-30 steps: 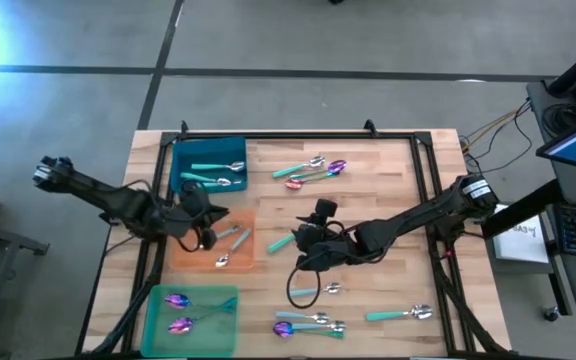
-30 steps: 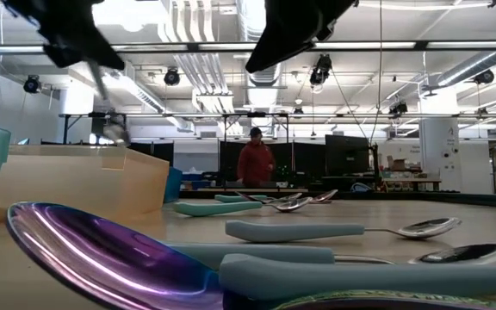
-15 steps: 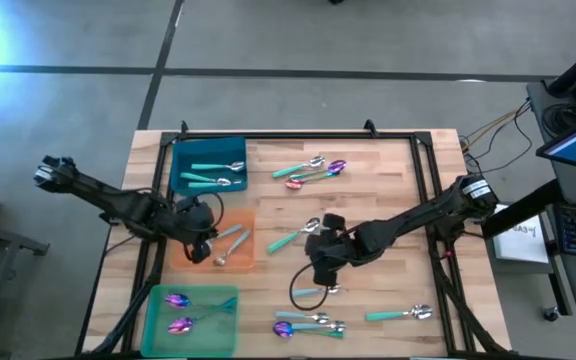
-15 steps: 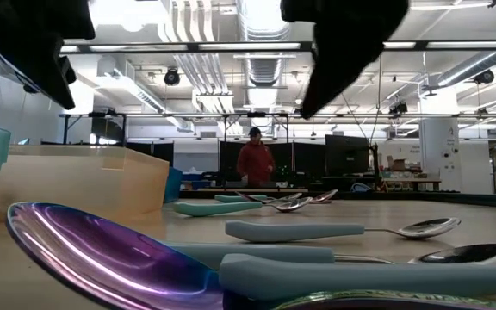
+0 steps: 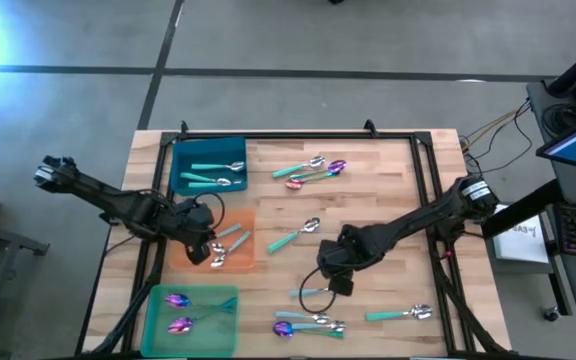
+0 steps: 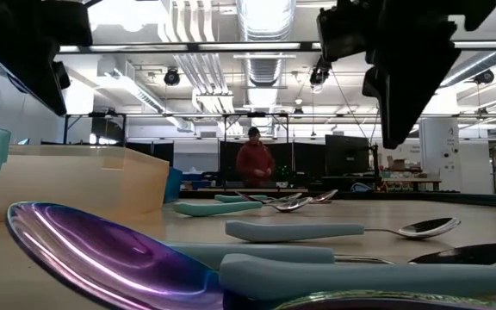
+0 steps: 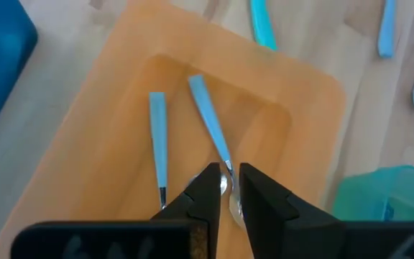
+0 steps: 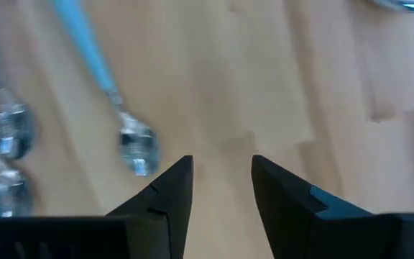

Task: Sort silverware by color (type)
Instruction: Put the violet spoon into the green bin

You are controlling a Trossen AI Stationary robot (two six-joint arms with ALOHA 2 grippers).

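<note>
The wooden slatted worktop [image 5: 388,200] carries an orange rectangular tray [image 5: 230,262], where the left tool [image 7: 227,188] hangs with fingers slightly parted, holding nothing, above two pale-blue-handled silver spoons [image 7: 208,133]. The right tool [image 5: 340,282], spread and empty, hovers over a pale-blue-handled spoon [image 5: 313,292] lying crosswise, bowl toward the tool. Judgement: straddle the handle across its long axis before closing.

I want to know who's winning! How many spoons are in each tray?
Blue tray, teal spoons: 3
Orange tray, pale-blue spoons: 2
Green tray, purple spoons: 2
Total: 7
</note>
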